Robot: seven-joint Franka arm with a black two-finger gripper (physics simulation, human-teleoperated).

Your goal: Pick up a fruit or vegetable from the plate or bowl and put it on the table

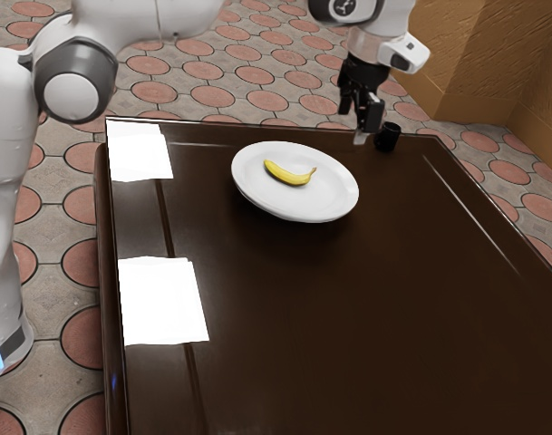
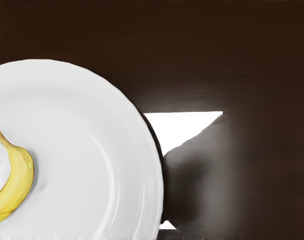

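Around us spreads a floor [image 1: 248, 74] of round reddish tiles set in grey, and on it stands a dark brown, glossy worktop [image 1: 348, 308]. Our white and grey arm [image 1: 76, 82] comes in from the exterior view's left and reaches across above the far part of the worktop. A round white plate [image 1: 294, 204] with a raised rim rests there, and two bright white patches [image 1: 162, 301] lie along the worktop's side at the exterior view's left. Our black fingers [image 1: 373, 115] are spread, pointing down with nothing between them, beyond the plate's rim on the exterior view's right. One yellow banana [image 1: 287, 176], gently curved, lies on the plate, off its middle; the wrist view shows part of it inside the rim. Smallest is a black cup [image 1: 388, 137] near the worktop's far edge, close to our fingers in the exterior view
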